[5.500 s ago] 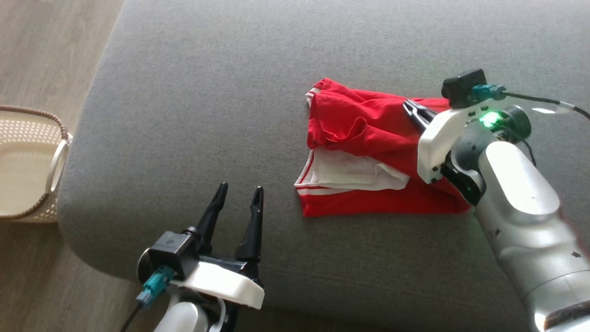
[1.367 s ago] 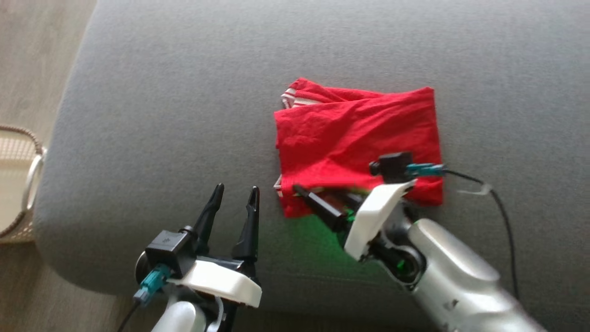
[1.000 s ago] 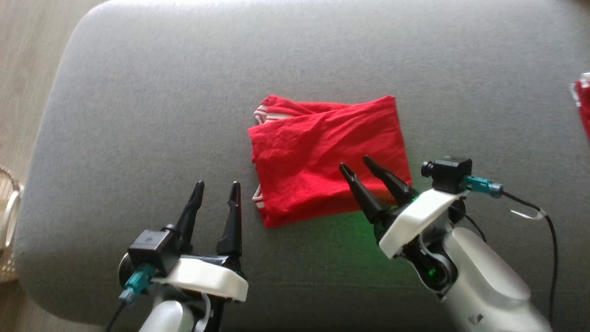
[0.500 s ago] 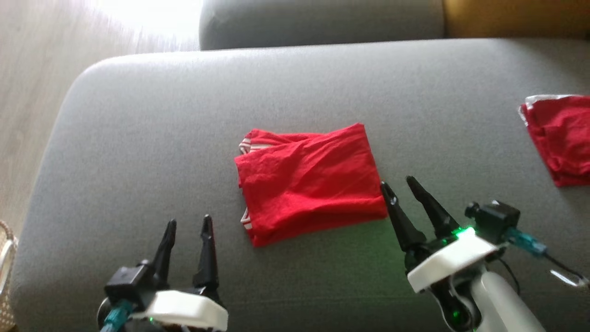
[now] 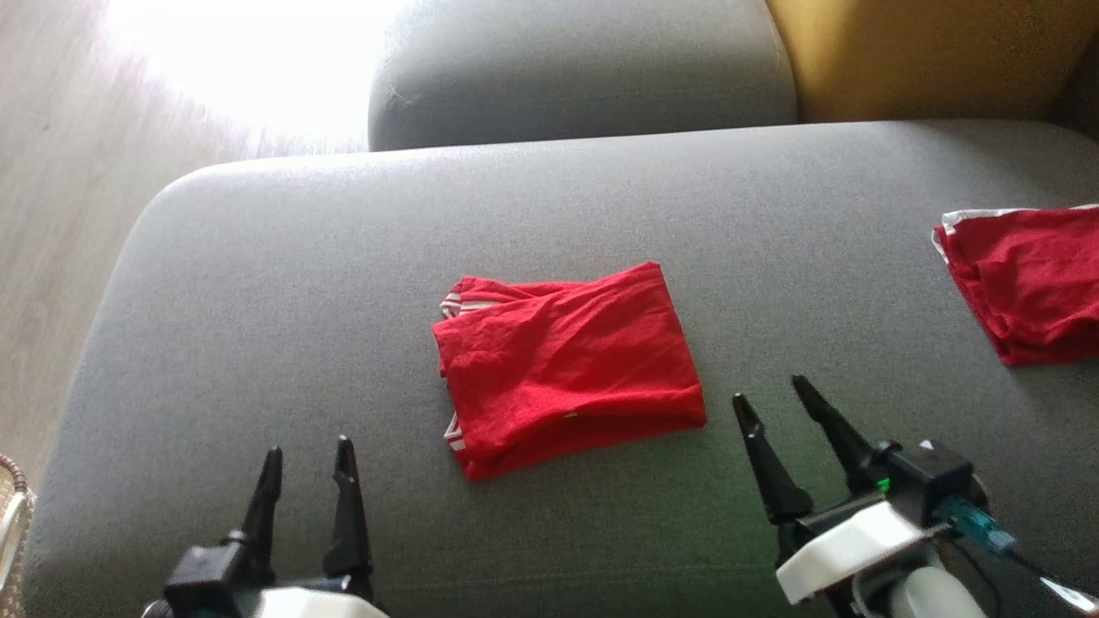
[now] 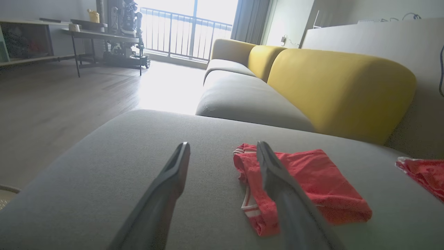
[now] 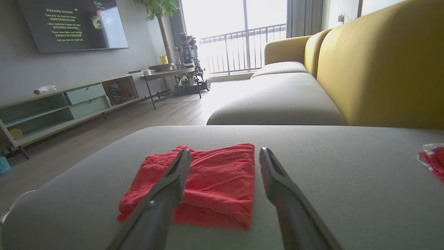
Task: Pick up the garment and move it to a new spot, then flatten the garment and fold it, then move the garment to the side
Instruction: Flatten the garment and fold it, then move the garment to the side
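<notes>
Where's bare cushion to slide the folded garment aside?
Widest bare patch: left of the folded garment, out to the left edge of the cushion. Another strip lies between it and the second garment, and more behind it, toward the far seat. Crowded: the far right, and the near edge, where left gripper and right gripper sit open.

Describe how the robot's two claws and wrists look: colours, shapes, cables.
The left claw and right claw each have two long dark fingers tapering to points, set in a white shell. The right wrist carries a black camera block with a teal plug and a dark cable; a green light glows beside it.
</notes>
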